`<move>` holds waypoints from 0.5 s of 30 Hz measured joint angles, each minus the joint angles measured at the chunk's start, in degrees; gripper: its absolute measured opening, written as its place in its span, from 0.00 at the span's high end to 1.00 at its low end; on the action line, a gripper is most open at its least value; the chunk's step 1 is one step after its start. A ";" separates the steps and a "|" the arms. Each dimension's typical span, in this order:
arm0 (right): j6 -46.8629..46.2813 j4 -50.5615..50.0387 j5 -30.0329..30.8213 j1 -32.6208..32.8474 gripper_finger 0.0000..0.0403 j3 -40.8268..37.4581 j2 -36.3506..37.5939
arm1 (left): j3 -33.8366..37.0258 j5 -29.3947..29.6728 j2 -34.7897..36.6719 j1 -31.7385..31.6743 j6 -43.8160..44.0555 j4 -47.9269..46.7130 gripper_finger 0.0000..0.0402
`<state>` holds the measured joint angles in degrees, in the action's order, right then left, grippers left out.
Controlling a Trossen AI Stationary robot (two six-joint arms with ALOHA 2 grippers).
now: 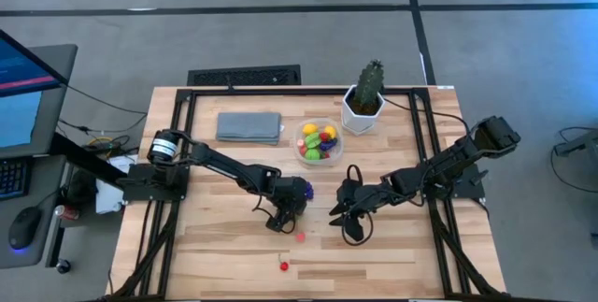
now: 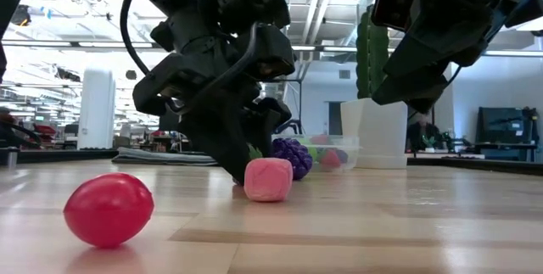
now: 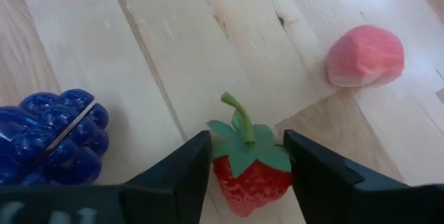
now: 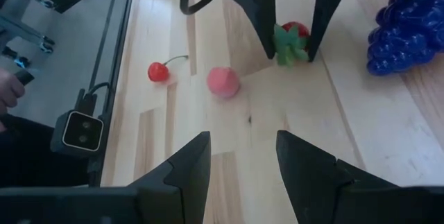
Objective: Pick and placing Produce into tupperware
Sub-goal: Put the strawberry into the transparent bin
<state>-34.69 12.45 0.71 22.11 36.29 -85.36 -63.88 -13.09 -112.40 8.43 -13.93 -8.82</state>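
Left tool point(image 3: 243, 175) fingers straddle the strawberry point(image 3: 250, 172), narrowly apart, beside purple grapes point(image 3: 48, 137).

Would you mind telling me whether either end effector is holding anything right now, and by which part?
Nothing is clearly held. The left end effector straddles the toy strawberry at its leafy top, fingers open on either side. The right end effector is open and empty.
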 joint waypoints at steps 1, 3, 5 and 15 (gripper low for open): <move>0.02 -0.01 -0.01 0.00 0.54 0.00 0.00 | 0.00 0.07 0.00 0.00 0.01 -0.13 0.59; 0.02 0.00 0.01 0.00 0.54 0.00 0.00 | 0.00 -0.12 0.00 -0.07 0.07 -0.28 0.63; 0.03 -0.02 0.57 0.00 0.54 0.00 0.00 | 0.00 -0.08 0.00 -0.07 0.11 -0.39 0.66; 0.08 -0.14 0.84 0.00 0.54 0.00 0.00 | -0.93 0.53 1.31 -1.40 1.53 -2.37 0.63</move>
<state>-34.61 12.31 1.54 22.11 36.29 -85.36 -64.81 -12.56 -111.09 7.03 -12.40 -11.19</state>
